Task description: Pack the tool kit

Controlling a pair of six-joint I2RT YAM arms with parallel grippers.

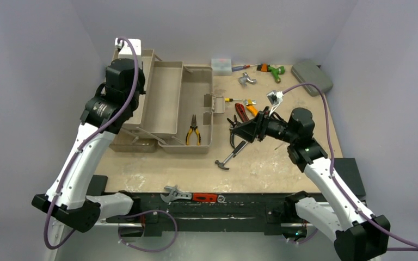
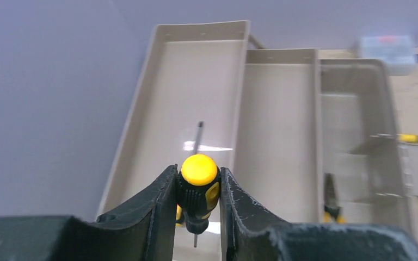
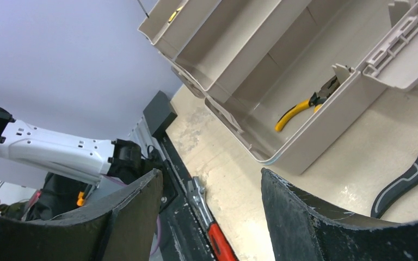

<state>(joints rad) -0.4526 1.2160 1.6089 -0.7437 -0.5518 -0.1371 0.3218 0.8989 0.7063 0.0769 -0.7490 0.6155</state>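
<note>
**Left hand grips a screwdriver over the toolbox; right hand stands wide with nothing in it**

The beige toolbox (image 1: 163,98) sits open in the upper left-centre of the top view, its trays folded out side by side on the counter (image 1: 283,163). In the left wrist view the left hand (image 2: 197,169) is closed narrowly on a screwdriver (image 2: 198,191) with a yellow-and-black handle. The yellow cap faces the camera and the thin shaft points away, down toward the leftmost tray. Whether the tip touches the tray floor cannot be told.

Yellow-handled pliers (image 1: 193,134) lie in the deep right-hand compartment, near its lower end.

The right hand (image 3: 211,174) is right of the toolbox in the middle of the top view, apart from it. Its fingers (image 3: 299,217) stand wide with nothing between them. Just below it in the top view a hammer (image 1: 229,156) lies slanted on the counter, head toward the lower left.

A wrench (image 1: 190,196) with a red handle lies at the counter's near edge, bottom centre. Along the top edge sit a small clear box (image 1: 221,66) and, further right, a flat grey-green case (image 1: 312,77), with other small tools scattered between them.
</note>
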